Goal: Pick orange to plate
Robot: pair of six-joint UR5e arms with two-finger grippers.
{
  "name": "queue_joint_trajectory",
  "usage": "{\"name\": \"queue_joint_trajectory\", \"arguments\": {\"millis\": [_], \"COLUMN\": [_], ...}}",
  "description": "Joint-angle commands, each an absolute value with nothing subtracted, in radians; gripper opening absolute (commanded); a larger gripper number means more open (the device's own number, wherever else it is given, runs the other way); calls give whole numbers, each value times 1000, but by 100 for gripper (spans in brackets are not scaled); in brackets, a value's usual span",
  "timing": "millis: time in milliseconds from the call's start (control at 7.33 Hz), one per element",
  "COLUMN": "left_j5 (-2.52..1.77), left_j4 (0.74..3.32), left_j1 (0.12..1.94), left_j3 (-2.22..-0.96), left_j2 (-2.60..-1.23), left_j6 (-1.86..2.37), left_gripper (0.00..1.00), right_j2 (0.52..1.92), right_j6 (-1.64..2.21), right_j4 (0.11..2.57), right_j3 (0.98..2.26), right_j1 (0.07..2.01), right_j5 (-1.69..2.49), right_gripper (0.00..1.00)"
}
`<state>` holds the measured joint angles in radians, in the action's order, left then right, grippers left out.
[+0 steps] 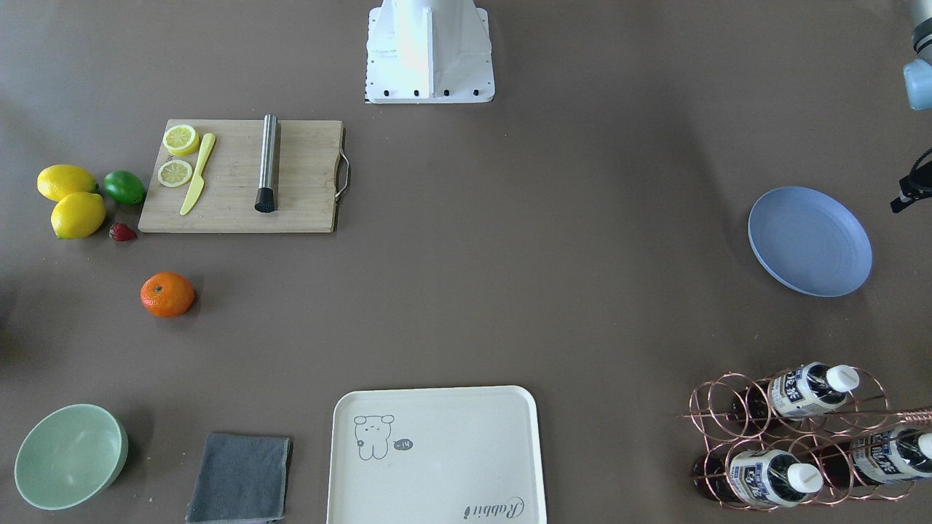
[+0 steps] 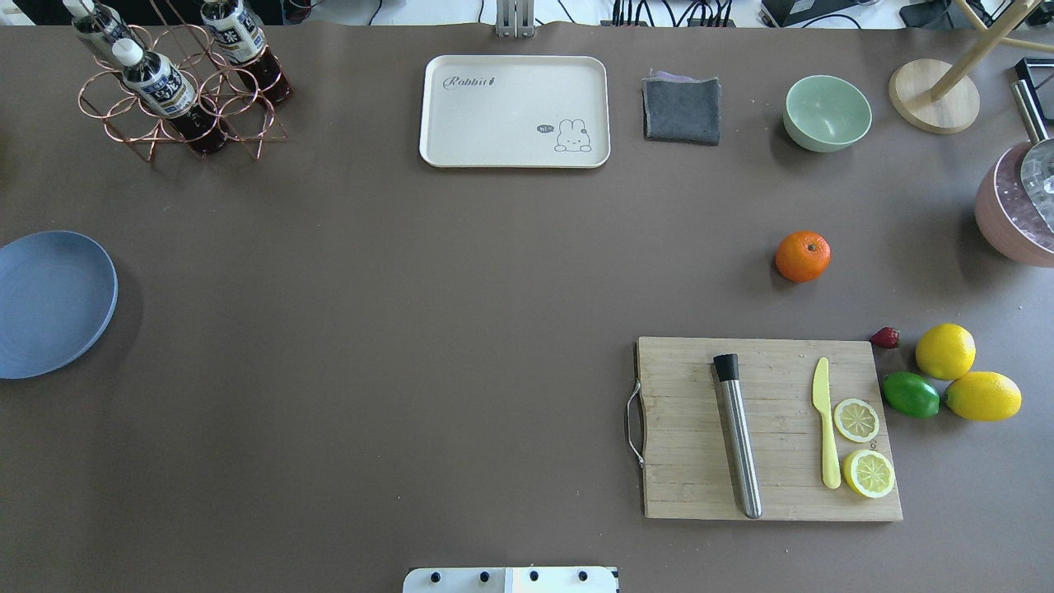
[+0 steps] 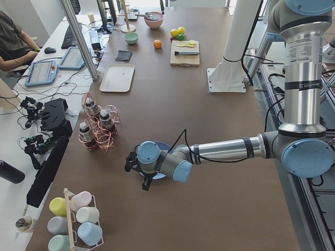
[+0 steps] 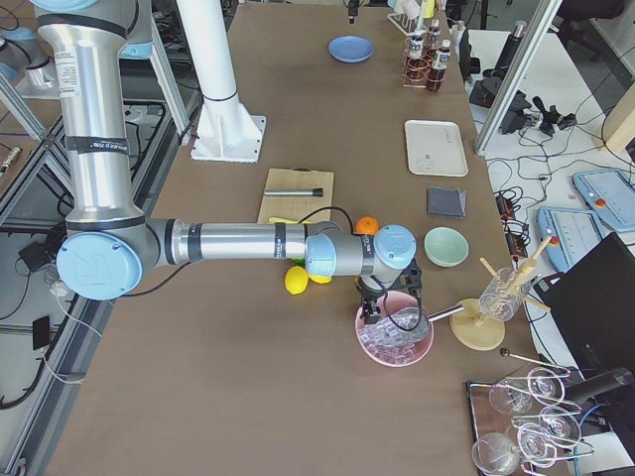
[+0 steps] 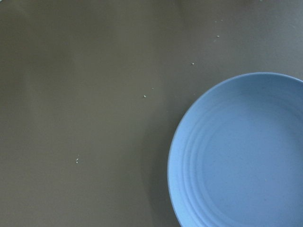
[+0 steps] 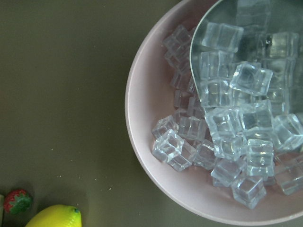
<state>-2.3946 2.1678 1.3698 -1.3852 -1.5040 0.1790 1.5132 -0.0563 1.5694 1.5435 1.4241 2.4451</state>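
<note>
Left arm: my forearm level, left gripper (image 3: 137,170) hanging over the plate (image 2: 49,305), jaws open | Right arm: my forearm level, right gripper (image 4: 387,307) above the pink ice bowl (image 6: 139,137), likewise open | Orange (image 2: 803,256): on bare table beyond the cutting board (image 2: 683,428), well apart from the plate.

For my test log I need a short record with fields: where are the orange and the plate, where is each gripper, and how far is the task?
orange: on the bare table, robot's right side, nothing holds it
plate: empty, robot's left side
left gripper: above the table by the plate; open
right gripper: above a pink bowl of ice; open
task: orange not yet on plate
</note>
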Motion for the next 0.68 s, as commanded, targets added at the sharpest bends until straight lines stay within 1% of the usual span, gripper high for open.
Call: {"name": "queue_joint_trajectory", "arguments": {"millis": [0, 136, 409, 545], "left_j5": [-2395, -2395, -2393, -2376], "left_j4": [2212, 2212, 2212, 2212], "left_j1": [1345, 1336, 1309, 1289], "left_j3": [-1325, -1318, -1257, -1246], "left_j2": [-1528, -1534, -1597, -1615], "left_j6": [212, 213, 215, 216], "left_gripper": [96, 92, 89, 89], "right_j2": [1502, 1502, 1502, 1502], "right_j6": [-57, -57, -57, -57], "right_j4": [1569, 1569, 1569, 1569], "right_j3": [1542, 1543, 1542, 1540], "right_j1": [1411, 1410, 1402, 1399], "right_j5": [2444, 2444, 2441, 2439], "right_gripper": [100, 100, 100, 100]}}
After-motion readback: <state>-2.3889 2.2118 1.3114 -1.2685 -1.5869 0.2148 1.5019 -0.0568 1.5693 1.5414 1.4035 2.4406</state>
